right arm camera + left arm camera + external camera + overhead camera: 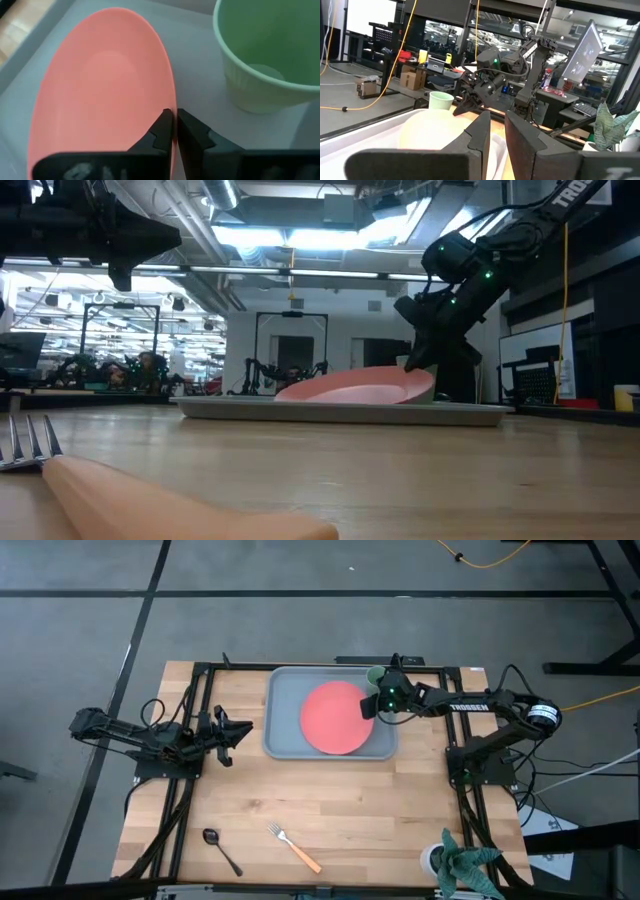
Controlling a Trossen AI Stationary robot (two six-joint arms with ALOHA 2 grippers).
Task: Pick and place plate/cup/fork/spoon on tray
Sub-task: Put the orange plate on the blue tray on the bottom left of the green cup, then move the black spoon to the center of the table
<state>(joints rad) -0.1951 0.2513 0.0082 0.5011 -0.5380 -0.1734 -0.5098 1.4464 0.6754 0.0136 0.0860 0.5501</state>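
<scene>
The coral-red plate lies in the grey-blue tray at the table's far middle. My right gripper is shut on the plate's right rim. The pale-green cup stands in the tray's far right corner, just beyond that gripper. The dark spoon and the orange-handled fork lie flat on the table near its front edge. My left gripper waits left of the tray, its fingers slightly apart and empty. My right gripper pinches the plate's rim on its right side between its two fingers, only at their tips. The fingers slant down from the table's right. In the low view the held side is raised and the opposite edge rests on the tray.
A white pot with a green plant stands at the table's near right corner. Bare wood lies between the tray and the cutlery. The fork's handle lies close before the low camera.
</scene>
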